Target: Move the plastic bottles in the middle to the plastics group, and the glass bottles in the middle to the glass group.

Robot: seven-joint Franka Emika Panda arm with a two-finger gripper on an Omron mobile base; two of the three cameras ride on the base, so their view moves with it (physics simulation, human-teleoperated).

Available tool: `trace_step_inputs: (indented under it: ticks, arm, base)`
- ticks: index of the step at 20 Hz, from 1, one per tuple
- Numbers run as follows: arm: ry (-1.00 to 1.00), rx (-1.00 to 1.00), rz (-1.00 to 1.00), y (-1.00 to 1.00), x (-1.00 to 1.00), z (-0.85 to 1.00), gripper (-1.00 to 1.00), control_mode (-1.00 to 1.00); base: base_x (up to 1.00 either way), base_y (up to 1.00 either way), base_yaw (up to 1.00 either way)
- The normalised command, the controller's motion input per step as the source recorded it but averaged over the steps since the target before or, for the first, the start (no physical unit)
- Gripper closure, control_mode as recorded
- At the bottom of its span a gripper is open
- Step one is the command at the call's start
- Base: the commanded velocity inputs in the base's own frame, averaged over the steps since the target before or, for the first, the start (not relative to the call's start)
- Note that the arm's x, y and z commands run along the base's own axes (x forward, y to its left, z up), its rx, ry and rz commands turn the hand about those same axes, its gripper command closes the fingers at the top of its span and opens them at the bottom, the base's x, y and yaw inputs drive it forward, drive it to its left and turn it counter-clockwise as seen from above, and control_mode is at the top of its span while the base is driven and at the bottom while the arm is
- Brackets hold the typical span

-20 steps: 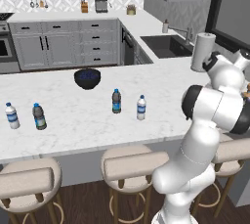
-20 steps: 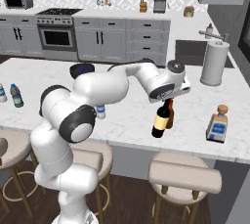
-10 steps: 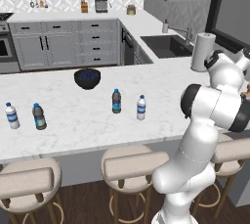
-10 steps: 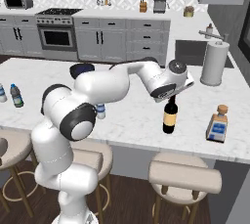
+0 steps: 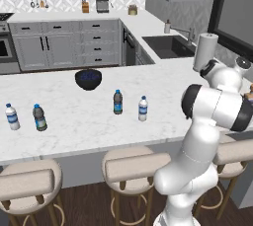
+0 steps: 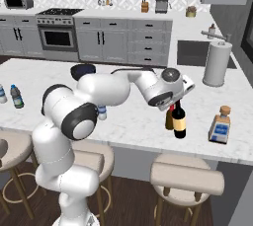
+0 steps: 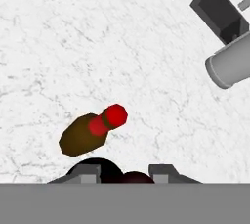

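Kitchen island, white marble counter (image 5: 74,126).

- Gripper (image 6: 173,104): over the counter's right part, jaws narrowly set about the neck of the wine bottle (image 6: 179,121), which stands upright on the marble. In the hand view the bottle's dark top (image 7: 119,175) sits between the two fingertips (image 7: 168,171).
- Small brown bottle (image 7: 90,131), red cap: just beside the wine bottle, partly hidden behind it in the right base view.
- Squat pale bottle (image 6: 220,125), tan cap, blue label: upright near the counter's right edge, apart from the wine bottle.
- Paper-towel roll (image 6: 217,63): upright behind these.
- Two plastic water bottles, mid-counter: darker one (image 5: 117,102), clear-white one (image 5: 143,108), side by side, near each other.
- Two more water bottles at far left: clear-white (image 5: 12,117), dark grey (image 5: 39,118).
- Dark bowl (image 5: 88,79): behind the middle pair.
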Motion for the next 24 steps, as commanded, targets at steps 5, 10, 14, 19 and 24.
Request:
trace_step_inputs:
  ticks: [5,10,14,19,24]
  arm:
    - [0.0,0.0,0.07,-0.18,0.15,-0.2,1.0,-1.0]
    - [0.01,0.0,0.11,-0.32,0.06,-0.24,1.0,-1.0]
    - [0.03,0.01,0.11,-0.15,0.0,-0.32,1.0,-1.0]
    - [0.13,0.03,0.05,0.04,0.03,-0.34,-1.0,-1.0]
    - [0.04,0.01,0.01,0.0,0.0,-0.04,-1.0,-1.0]
  base:
    - [0.0,0.0,0.0]
    - [0.0,0.0,0.0]
    - [0.0,0.0,0.0]
    - [0.0,0.0,0.0]
    - [0.0,0.0,0.0]
